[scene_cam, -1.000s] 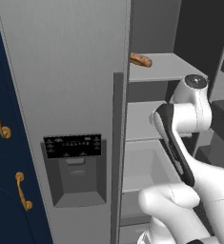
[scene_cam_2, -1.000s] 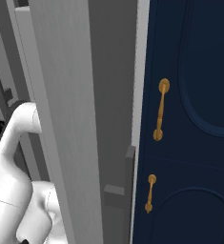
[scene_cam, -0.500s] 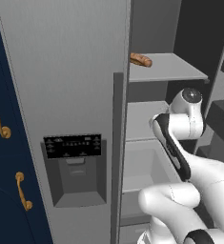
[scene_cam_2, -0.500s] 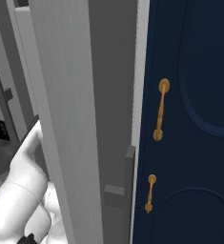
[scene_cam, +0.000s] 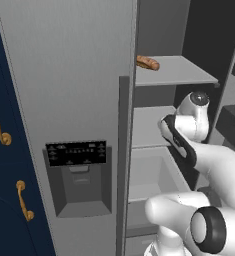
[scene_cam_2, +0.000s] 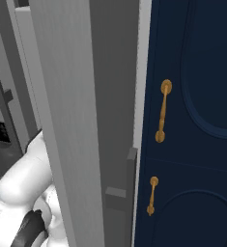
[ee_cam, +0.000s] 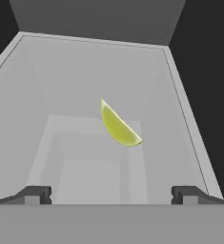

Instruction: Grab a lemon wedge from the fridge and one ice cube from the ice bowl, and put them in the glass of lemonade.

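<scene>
yellow-green lemon wedge [ee_cam: 118,125] lies in the fridge [scene_cam: 74,100] drawer ahead of the spread, empty fingers [ee_cam: 35,194], so it seems best to descend centred over it, then close gently across its thin sides.

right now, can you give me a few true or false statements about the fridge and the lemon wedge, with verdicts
1. The lemon wedge lies in a light-grey bin in the hand view. True.
2. The fingers are shut on the lemon wedge. False: they stand wide open, one to each side, with the wedge ahead of them and apart.
3. A brown roll sits on an upper shelf of the fridge. True.
4. The fridge's right door is closed. False: it is open, with shelves and a drawer bin in sight.
5. The cabinet beside the fridge has black handles. False: its handles are brass.
</scene>
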{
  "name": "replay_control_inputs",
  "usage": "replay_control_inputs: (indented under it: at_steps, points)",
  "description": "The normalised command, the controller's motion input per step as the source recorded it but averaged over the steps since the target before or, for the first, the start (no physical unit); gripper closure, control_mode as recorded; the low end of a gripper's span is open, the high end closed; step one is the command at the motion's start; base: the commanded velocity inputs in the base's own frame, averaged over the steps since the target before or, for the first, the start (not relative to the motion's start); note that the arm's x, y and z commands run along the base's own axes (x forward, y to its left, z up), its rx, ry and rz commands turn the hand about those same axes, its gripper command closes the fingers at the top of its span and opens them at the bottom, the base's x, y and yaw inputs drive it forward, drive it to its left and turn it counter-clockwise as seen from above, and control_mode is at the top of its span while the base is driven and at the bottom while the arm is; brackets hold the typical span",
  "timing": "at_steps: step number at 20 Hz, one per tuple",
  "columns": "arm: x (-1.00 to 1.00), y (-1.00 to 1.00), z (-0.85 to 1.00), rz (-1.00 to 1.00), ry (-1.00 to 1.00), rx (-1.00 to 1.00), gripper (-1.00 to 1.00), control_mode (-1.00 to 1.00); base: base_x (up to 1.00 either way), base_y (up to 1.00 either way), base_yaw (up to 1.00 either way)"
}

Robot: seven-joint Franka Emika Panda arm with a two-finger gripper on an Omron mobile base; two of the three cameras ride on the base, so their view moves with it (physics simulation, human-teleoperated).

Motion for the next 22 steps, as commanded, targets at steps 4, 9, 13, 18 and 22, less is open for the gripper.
replay_control_inputs:
  at_steps: [4, 9, 13, 18, 22]
  points:
    - [0.20, -0.06, -0.11, 0.00, 0.00, 0.00, -1.00, -1.00, 0.00, 0.00, 0.00]
    - [0.31, -0.17, -0.23, 0.00, 0.00, 0.00, -1.00, -1.00, 0.00, 0.00, 0.00]
    - [0.45, -0.21, -0.06, 0.00, 0.00, 0.00, -1.00, -1.00, 0.00, 0.00, 0.00]
    - [0.48, -0.11, -0.23, 0.00, 0.04, 0.00, -1.00, -1.00, 0.00, 0.00, 0.00]
    - [0.26, 0.00, -0.31, 0.01, 0.07, 0.00, -1.00, -1.00, 0.00, 0.00, 0.00]
